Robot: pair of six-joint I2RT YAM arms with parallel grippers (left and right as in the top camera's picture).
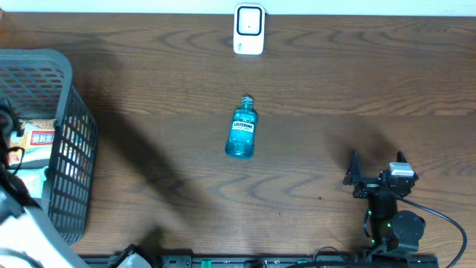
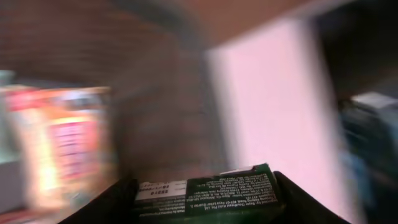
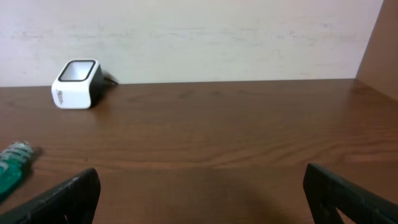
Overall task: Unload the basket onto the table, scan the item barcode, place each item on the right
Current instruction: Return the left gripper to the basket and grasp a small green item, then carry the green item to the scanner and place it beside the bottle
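The left claw (image 2: 202,200) is gripping a green box (image 2: 231,188) by the basket (image 1: 72,152) at the bench's (image 1: 149,74) left, well apart from the scanner (image 1: 248,30) at the far edge. The right claw (image 1: 377,161) is waiting wide open, near right. A mouthwash bottle (image 1: 241,131) is lying mid-bench. The scan is apparently not yet done: the box is needing carrying to the scanner, barcode facing it.
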